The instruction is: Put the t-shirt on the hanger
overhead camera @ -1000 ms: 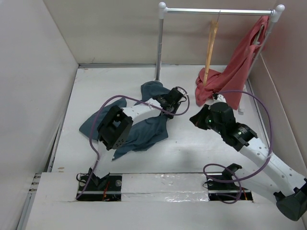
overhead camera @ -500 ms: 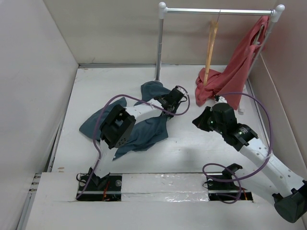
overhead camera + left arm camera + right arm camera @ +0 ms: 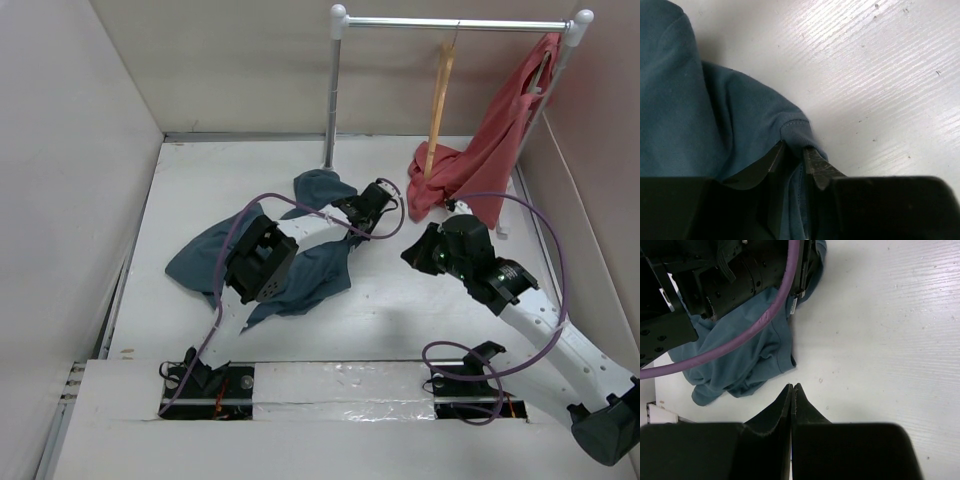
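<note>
L gripper (image 3: 795, 149) pinching t-shirt (image 3: 700, 115) hem on table (image 3: 890, 75); R gripper (image 3: 791, 386) clenched, empty, nearby.

White wood-grain tabletop (image 3: 230, 180) enclosed by plain beige walls (image 3: 220, 60); a metal clothes rail (image 3: 400, 21) stands back right; lighting seems soft.

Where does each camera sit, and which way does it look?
Top external: high behind the arms, facing down at the table; left arm, right arm, t-shirt and hanger show.
Left wrist: on the left arm, facing down along the left fingers, with the t-shirt's hem between them.
Right wrist: on the right arm, facing down past the shut right fingers at the table.
Shared: every view shows the t-shirt.
</note>
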Motion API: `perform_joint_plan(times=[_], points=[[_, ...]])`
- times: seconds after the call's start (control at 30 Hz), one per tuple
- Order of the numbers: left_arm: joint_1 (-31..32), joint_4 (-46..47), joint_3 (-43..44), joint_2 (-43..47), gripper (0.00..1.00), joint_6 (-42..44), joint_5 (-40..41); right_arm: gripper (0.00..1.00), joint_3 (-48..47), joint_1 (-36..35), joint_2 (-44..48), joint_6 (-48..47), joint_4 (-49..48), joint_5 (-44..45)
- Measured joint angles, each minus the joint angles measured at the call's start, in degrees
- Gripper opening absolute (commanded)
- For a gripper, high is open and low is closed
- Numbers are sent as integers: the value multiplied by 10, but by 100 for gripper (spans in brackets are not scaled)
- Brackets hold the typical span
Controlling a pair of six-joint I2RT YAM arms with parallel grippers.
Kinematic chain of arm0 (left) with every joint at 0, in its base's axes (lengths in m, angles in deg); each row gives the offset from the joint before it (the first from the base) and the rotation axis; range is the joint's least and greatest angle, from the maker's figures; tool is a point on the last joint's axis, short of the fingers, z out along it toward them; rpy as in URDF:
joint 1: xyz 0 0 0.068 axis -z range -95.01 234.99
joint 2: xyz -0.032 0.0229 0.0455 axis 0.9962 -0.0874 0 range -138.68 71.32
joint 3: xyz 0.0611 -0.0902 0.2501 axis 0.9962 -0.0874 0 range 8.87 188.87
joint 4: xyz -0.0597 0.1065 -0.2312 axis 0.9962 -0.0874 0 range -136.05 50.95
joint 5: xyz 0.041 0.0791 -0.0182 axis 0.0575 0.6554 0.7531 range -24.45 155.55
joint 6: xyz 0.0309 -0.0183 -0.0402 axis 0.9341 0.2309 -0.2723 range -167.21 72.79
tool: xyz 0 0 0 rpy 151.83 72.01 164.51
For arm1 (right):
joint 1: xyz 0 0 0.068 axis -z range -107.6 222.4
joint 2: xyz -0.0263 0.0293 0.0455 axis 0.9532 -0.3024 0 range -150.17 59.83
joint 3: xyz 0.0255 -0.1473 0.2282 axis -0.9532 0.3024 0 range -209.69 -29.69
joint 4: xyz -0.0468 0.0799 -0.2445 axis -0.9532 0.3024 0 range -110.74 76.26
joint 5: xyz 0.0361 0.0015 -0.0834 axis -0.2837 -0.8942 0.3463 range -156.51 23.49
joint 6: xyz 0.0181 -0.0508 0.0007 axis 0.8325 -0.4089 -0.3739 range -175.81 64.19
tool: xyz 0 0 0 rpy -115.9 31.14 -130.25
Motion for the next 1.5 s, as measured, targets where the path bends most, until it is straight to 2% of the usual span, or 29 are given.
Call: perform_joint_plan(times=[0.07,0.17,0.3,0.43,0.53,0.63,0.67,0.73,0.8,0.87,1.0,1.13,1.3,1.33,1.4,1.5], points=[[0,2,0,-1,11,2,-1,0,0,0,0,-3,0,-1],[-1,4,0,-1,10,4,-2,0,0,0,0,-6,0,-2],[-4,5,1,-1,21,4,-2,0,0,0,0,-10,0,-4],[-6,7,1,-1,24,4,-4,0,0,4,-9,-12,0,-14],[-9,6,2,-1,21,5,-8,0,0,6,-16,-14,0,-18],[-11,3,5,-1,10,7,-13,0,0,7,-16,-14,0,-19],[-13,3,6,-1,3,8,-15,0,0,7,-16,-14,0,-19],[-17,3,6,-1,0,9,-19,0,0,8,-16,-15,0,-19],[-20,2,6,-1,3,11,-25,0,0,10,-16,-15,0,-21],[-23,2,6,0,12,12,-31,0,0,13,-16,-16,0,-21],[-26,2,6,0,22,14,-40,0,0,18,-16,-19,0,-25],[-27,2,6,0,24,14,-51,0,0,19,-17,-19,0,-27],[-31,2,6,0,21,14,-61,0,0,19,-21,-21,0,-29],[-33,2,6,0,23,14,-63,0,0,19,-21,-21,0,-30],[-35,0,5,2,33,15,-68,0,0,22,-22,-23,0,-31],[-38,-5,3,9,32,15,-77,0,0,23,-22,-23,0,-32]])
